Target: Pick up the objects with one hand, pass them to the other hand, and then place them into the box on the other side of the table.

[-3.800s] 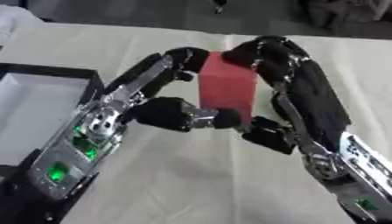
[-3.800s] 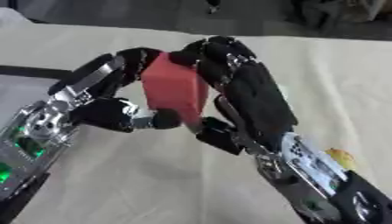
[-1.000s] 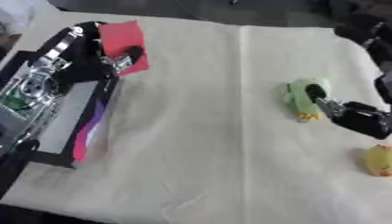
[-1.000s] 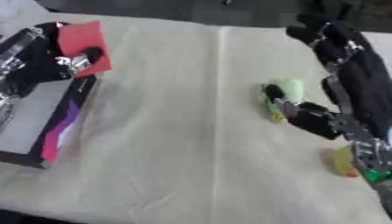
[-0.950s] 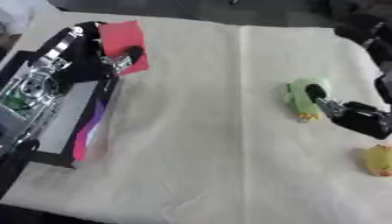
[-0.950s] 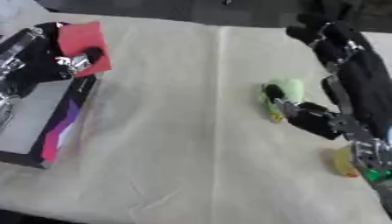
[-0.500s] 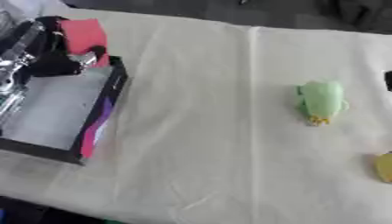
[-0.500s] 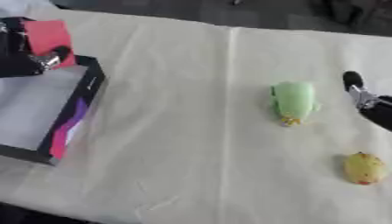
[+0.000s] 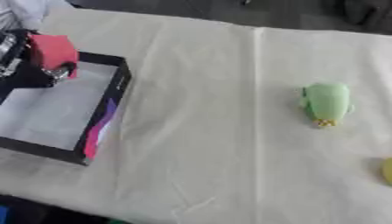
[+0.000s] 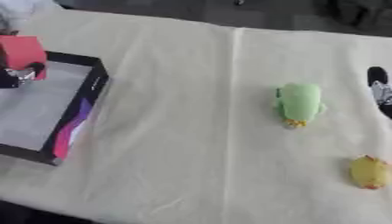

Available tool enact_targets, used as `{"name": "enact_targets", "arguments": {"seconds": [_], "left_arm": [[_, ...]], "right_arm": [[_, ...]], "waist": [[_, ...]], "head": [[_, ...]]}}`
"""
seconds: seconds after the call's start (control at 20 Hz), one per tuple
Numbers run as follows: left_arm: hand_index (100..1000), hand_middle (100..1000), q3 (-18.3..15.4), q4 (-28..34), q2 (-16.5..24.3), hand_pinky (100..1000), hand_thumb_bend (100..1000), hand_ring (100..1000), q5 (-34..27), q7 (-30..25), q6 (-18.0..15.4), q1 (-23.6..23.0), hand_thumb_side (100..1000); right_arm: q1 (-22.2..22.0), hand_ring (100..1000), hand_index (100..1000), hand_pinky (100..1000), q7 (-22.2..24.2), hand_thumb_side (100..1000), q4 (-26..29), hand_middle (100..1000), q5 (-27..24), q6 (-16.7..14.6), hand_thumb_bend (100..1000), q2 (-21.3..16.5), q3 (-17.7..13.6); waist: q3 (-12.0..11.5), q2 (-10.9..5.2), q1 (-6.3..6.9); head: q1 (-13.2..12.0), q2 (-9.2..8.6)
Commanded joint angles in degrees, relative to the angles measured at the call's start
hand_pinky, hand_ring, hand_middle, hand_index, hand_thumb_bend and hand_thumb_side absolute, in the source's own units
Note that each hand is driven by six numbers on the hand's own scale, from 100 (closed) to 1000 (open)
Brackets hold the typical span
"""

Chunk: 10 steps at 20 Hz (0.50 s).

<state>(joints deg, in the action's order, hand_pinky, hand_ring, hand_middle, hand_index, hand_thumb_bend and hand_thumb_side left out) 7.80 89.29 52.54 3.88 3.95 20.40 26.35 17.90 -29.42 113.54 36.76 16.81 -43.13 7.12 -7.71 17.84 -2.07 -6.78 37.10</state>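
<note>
My left hand (image 9: pixel 23 65) holds a red block (image 9: pixel 52 51) over the far corner of the black-walled box (image 9: pixel 103 118) at the left; its fingers curl round the block. A green toy (image 9: pixel 327 103) lies on the cloth at the right, and a yellow toy (image 10: pixel 370 172) lies nearer, towards the right edge. Only a dark fingertip of my right hand (image 10: pixel 379 89) shows at the right edge of the right eye view, beyond the green toy.
A cream cloth (image 9: pixel 207 131) covers the table, with a crease running away down its middle. The box floor is pale grey and the right wall has a purple and pink pattern on its outer side. The table's near edge shows at the lower left.
The camera has shifted. My left hand has carried the red block further left over the box. My right hand has drawn back to the right edge, away from the green toy.
</note>
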Motion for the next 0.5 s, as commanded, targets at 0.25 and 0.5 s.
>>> {"name": "enact_targets", "arguments": {"seconds": [0.25, 0.5], "left_arm": [[740, 616, -1.0, -2.3, 2.4, 854, 514, 780, 7.1, -6.5, 1.4, 0.2, 100], [843, 740, -1.3, -4.7, 1.8, 934, 764, 899, 11.9, -11.4, 2.7, 0.9, 231]], "right_arm": [[0.5, 811, 848, 889, -1.1, 144, 1.1, 853, -0.8, 0.1, 418, -2.1, -1.4], [0.6, 809, 847, 889, -1.8, 140, 1.1, 851, -1.0, -0.2, 417, -2.0, -1.8]], "waist": [[0.1, -0.81, -0.02], [0.2, -0.84, -0.14]], "head": [[-0.4, -0.94], [-0.5, -0.96]]}}
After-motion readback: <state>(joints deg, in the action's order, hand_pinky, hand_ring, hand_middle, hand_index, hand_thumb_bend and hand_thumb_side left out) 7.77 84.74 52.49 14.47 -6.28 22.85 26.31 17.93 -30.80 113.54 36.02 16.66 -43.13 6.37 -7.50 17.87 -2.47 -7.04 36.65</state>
